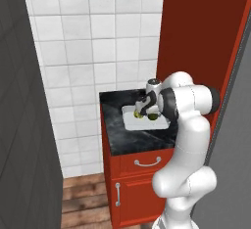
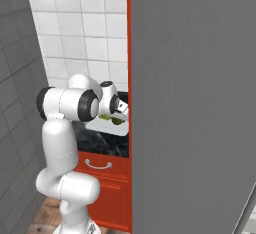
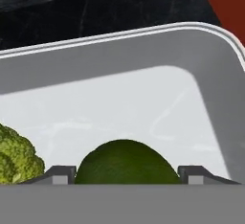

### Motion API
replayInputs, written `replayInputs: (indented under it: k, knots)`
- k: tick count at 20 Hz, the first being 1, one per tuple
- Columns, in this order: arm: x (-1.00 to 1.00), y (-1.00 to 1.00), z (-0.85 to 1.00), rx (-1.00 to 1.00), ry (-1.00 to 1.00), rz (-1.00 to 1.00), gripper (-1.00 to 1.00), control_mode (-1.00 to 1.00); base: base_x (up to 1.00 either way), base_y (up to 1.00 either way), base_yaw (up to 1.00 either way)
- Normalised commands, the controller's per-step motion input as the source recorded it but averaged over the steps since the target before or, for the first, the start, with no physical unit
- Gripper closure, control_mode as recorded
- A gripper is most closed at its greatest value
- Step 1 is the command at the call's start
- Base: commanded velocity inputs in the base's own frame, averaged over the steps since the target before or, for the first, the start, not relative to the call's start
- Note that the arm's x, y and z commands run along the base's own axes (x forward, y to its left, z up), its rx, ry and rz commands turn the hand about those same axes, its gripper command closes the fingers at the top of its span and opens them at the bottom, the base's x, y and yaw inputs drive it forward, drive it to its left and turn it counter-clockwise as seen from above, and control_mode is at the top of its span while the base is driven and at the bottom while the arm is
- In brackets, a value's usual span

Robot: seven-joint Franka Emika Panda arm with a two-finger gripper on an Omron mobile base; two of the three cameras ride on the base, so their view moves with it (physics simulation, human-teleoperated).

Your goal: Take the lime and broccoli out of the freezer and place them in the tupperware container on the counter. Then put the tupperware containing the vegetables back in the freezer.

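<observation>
Hand view: lime (image 3: pixel 124 163) is seen low centre between spread hand (image 3: pixel 125 172) fingertips, broccoli (image 3: pixel 16 158) lower left, both inside tupperware container (image 3: pixel 210 74). Lime placement is judged in hand; withdrawal is called for next.

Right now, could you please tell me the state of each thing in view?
Lime: in the tray, between the open fingertips.
Broccoli: in the tray, beside the lime.
Tray: on the counter, no lid.
Gripper: open, low over the tray.
Drawer: shut.
</observation>
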Motion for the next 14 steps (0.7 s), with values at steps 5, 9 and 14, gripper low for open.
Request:
replayInputs:
  k: [5, 9, 14]
  knots:
    - [0.00, 0.00, 0.23, 0.00, 0.02, 0.01, -1.00, -1.00, 0.00, 0.00, 0.00]
    - [-0.04, 0.00, 0.42, 0.00, 0.01, 0.00, -1.00, -1.00, 0.00, 0.00, 0.00]
    - [-0.28, 0.01, 0.67, 0.00, 0.00, 0.00, -1.00, -1.00, 0.00, 0.00, 0.00]
